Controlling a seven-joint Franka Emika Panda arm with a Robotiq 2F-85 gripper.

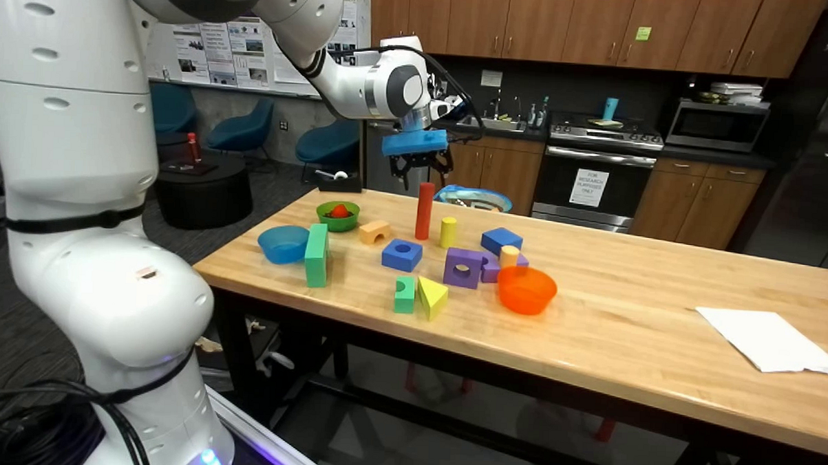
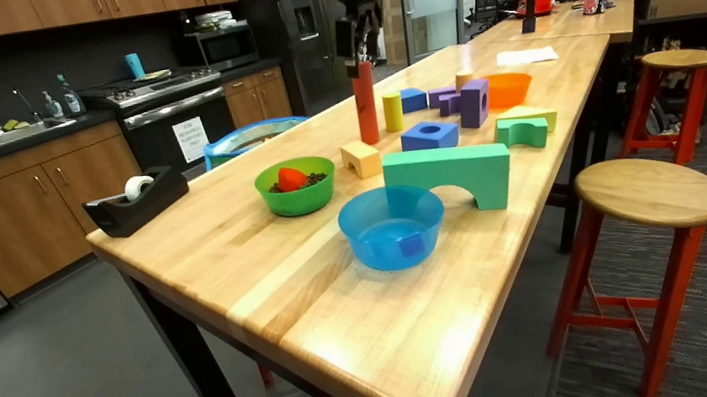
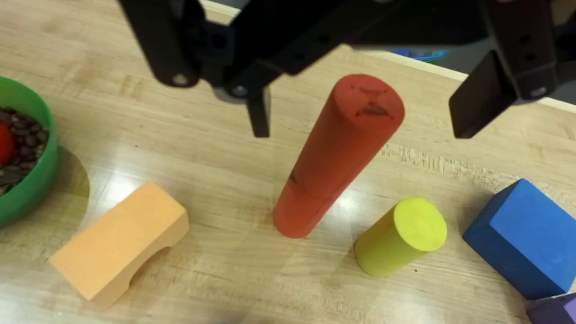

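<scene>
— What could go wrong here?

— Toppling, mainly. The red cylinder [image 3: 337,153] stands on end on the table [image 2: 231,273], tall and narrow, so I'd expect a sideways nudge from the fingers [image 3: 481,99] to tip it over.

— And then?

— It's round, so it could roll off the table's edge, which lies near it, or knock the yellow cylinder [image 3: 400,238] just beside it. On the opposite side the orange arch block [image 3: 121,238] is near, with the green bowl [image 2: 300,196] past that, so a fall that way might jolt those.

— Does anything touch it?

— Not that I can make out. The fingers are spread wide and pinch nothing. In the wrist view the red cylinder's top shows in the gap between them, bare wood on either side.

— How high do they sit?

— I can't tell whether the tips are above or below its top. If they closed too high, they'd probably catch only the rim, or miss.

— And the arm?

— In an exterior view the arm [image 1: 79,159] stands as a thick white column beside the table, bends over at the top, then slopes down, with the fingers pointing downward over the red cylinder.
</scene>
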